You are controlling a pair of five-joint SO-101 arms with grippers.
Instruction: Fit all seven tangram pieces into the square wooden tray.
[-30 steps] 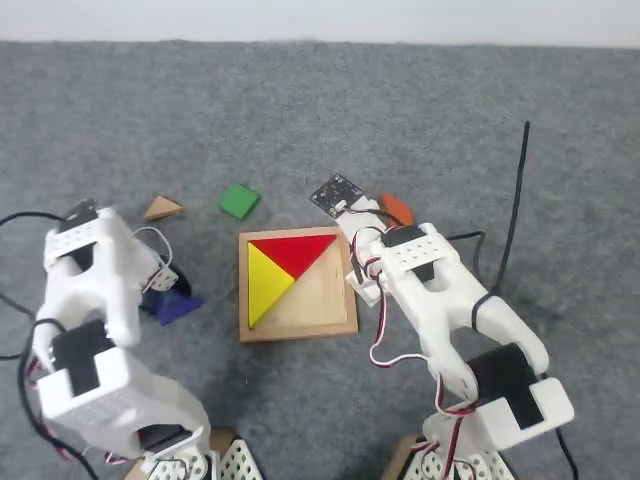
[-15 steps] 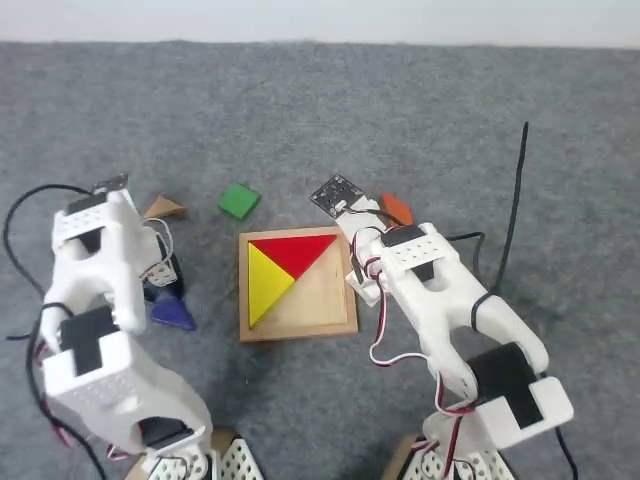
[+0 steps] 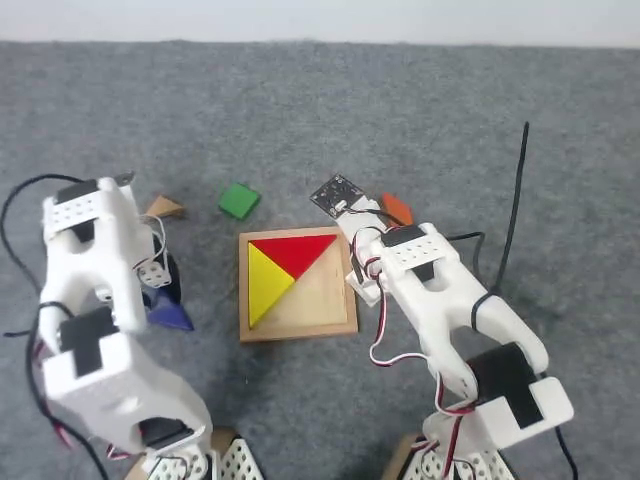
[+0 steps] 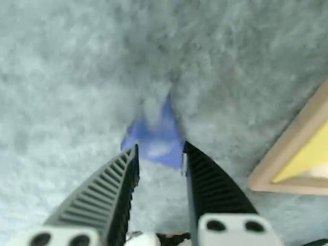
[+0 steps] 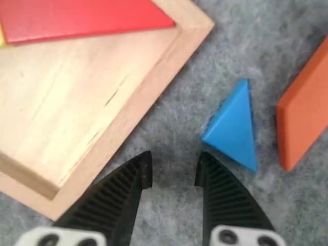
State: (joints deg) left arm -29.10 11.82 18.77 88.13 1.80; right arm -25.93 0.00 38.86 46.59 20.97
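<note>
Grey carpet (image 3: 450, 100) bears the tray (image 3: 318, 298); pale wall (image 3: 320, 18) behind.

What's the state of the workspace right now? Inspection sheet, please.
Surface: grey carpet; tray lies flat on it.
Job's things: red triangle and yellow triangle in the tray; green square, tan triangle, dark blue triangle, light blue triangle and orange piece outside it on the carpet.
Clutter: nothing seen.
Grippers: left gripper open, tips at the dark blue triangle; right gripper open over carpet between tray corner and light blue triangle.
Cables: black cable beside the right arm.
Surroundings: pale wall at the far edge.
</note>
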